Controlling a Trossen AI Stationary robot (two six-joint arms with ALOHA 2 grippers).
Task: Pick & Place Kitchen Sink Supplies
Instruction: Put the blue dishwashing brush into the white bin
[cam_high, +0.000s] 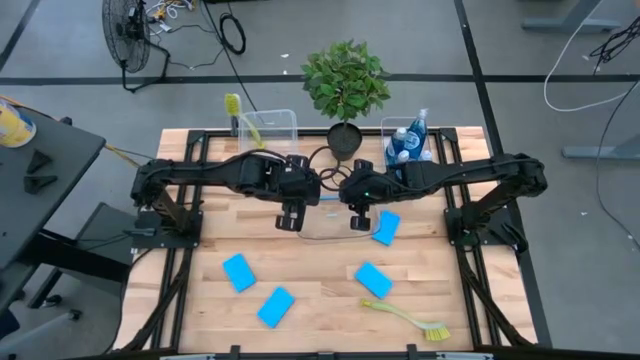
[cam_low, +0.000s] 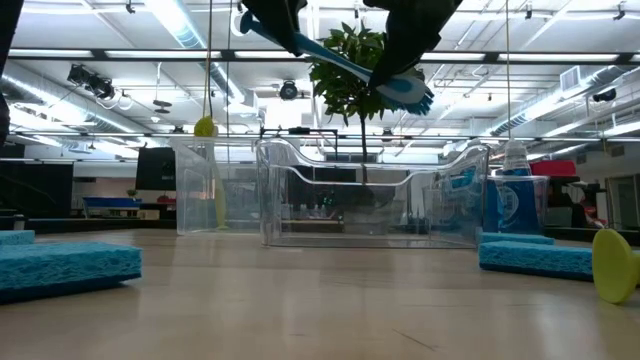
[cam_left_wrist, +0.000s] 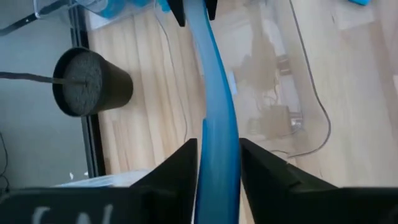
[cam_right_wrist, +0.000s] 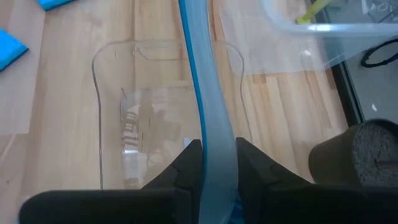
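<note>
I am holding the blue brush (cam_low: 340, 62) in both the left tool (cam_left_wrist: 217, 168) and right tool (cam_right_wrist: 217, 165) above the middle bin (cam_low: 360, 195); four sponges (cam_high: 239, 272) and one yellow-green brush (cam_high: 410, 318) are waiting on the surface (cam_high: 320, 290).

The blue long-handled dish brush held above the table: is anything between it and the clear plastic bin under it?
Nothing visible: the blue long-handled dish brush hangs over the empty open-topped clear plastic bin.

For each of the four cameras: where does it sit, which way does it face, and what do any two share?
High: overhead, straight down; both arms, sponges.
Low: table height, level; clear bin, arms entering from above.
Left wrist: past left gripper along blue brush.
Right wrist: past right gripper, same brush.
Shared: both wrist views show the brush over the bin.
</note>
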